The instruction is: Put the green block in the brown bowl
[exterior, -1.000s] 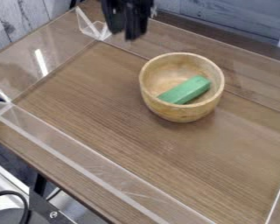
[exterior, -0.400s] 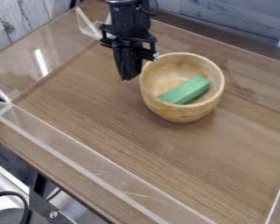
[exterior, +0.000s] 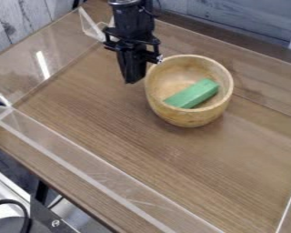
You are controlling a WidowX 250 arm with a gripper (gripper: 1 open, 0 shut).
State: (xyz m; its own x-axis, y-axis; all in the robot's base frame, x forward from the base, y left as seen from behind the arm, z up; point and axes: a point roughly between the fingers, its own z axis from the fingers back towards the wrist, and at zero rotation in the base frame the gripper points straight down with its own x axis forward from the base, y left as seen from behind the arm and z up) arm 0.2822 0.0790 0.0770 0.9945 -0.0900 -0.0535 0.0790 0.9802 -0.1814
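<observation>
The green block [exterior: 192, 93] lies tilted inside the brown bowl [exterior: 221, 105], which sits right of centre on the wooden table. My black gripper [exterior: 134, 78] points down just left of the bowl's rim, low over the table. Its fingers are pressed together and shut on nothing. It stands apart from the block and does not reach into the bowl.
Clear acrylic walls [exterior: 45, 64] fence the wooden table [exterior: 124, 146] on the left, front and back. A white plank wall shows at the top left. Black cables [exterior: 8, 214] hang below the table's front left edge.
The gripper came down from the top edge of the view to a spot beside the bowl's left rim, and its fingers closed. The block and bowl stayed put.
</observation>
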